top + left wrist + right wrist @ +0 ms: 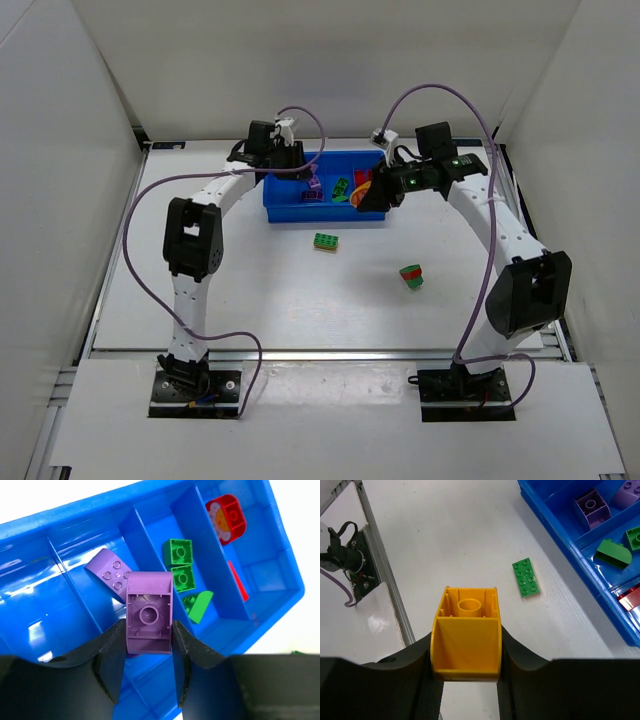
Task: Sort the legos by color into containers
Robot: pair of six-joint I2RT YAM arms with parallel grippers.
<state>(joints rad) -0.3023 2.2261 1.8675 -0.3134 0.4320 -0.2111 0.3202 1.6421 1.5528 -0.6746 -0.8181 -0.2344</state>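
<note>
The blue tray (283,215) lies at the back of the table, its containers side by side. My left gripper (149,630) is shut on a purple lego (149,611), underside towards the camera, over the compartment that holds another purple lego (111,575). The compartment to its right holds three green legos (178,551), and the one after that a red round lego (227,517). My right gripper (466,652) is shut on a yellow lego (466,640), hollow side up, above the table beside the tray's (555,525) edge. A flat green lego (526,577) lies on the table below it.
On the table in front of the tray are the flat green lego (326,241) and a red and green stack (411,276). White walls close in the left, right and back. A metal rail (380,560) runs along the table edge.
</note>
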